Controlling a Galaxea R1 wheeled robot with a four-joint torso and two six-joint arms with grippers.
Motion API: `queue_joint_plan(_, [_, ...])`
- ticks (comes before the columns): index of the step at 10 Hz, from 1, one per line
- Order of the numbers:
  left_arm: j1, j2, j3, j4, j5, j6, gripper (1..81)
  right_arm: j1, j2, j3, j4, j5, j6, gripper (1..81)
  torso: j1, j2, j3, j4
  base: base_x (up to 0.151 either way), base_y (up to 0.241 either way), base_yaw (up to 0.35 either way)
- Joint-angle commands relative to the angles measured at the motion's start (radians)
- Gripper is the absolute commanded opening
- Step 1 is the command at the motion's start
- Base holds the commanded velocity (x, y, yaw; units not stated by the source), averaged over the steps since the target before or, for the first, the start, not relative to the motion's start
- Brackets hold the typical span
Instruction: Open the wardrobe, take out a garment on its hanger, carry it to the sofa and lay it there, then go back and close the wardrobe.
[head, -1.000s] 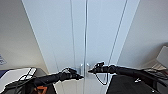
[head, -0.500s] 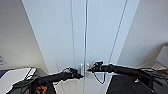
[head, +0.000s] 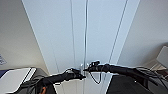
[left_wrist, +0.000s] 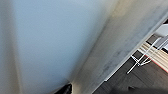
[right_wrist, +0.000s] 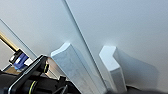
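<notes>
We face the shut wardrobe (head: 85, 37); our left end effector (head: 81, 75) and right end effector (head: 87, 68) reach its handles (right_wrist: 72, 65) at 6 o'clock, finger state unclear.

Home room, white wardrobe (head: 82, 37), plain walls (head: 15, 37)

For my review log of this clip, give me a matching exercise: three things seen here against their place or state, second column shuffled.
Things:
1. wardrobe
2. left gripper
3. right gripper
4. handles

Place or state:
A. comes in from the picture's right, at the door seam
B. two white blocks, one each side of the seam
C. doors shut
D. comes in from the picture's left, at the seam

Pairs: 1-C, 2-D, 3-A, 4-B
</notes>
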Motion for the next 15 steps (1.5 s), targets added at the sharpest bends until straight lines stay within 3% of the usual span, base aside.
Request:
queue_joint_plan(1, [-0.213, 0.052, -0.033, 0.0, -0.018, 0.013, 81.1, 0.176, 0.02, 0.01, -0.003, -0.003, 0.002, 81.1, 0.0, 0.0, 0.0, 0.0, 0.0, 0.0, 0.0])
queue_joint_plan(4, [-0.243, 0.122, -0.038, -0.01, -0.018, 0.012, 81.1, 0.169, 0.017, 0.039, 0.005, -0.001, 0.002, 81.1, 0.0, 0.0, 0.0, 0.0, 0.0, 0.0, 0.0])
queue_joint_plan(6, [-0.237, 0.111, 0.079, -0.01, -0.018, 0.004, 81.1, 0.155, -0.022, 0.138, 0.011, 0.0, 0.003, 81.1, 0.0, 0.0, 0.0, 0.0, 0.0, 0.0, 0.0])
queue_joint_plan(8, [-0.198, 0.047, 0.262, -0.007, -0.031, -0.005, 81.1, 0.123, -0.099, 0.278, 0.01, 0.023, 0.017, 81.1, 0.0, 0.0, 0.0, 0.0, 0.0, 0.0, 0.0])
queue_joint_plan(11, [-0.086, -0.07, 0.48, 0.043, -0.038, -0.004, 81.1, 0.064, -0.13, 0.372, 0.008, 0.04, 0.017, 81.1, 0.002, 0.002, -0.001, 0.0, 0.0, 0.0, 0.0])
queue_joint_plan(15, [0.061, -0.304, 0.791, 0.129, -0.058, -0.004, 81.1, -0.055, -0.164, 0.512, -0.001, 0.057, 0.013, 81.1, 0.003, 0.003, -0.001, 0.0, 0.0, 0.0, 0.0])
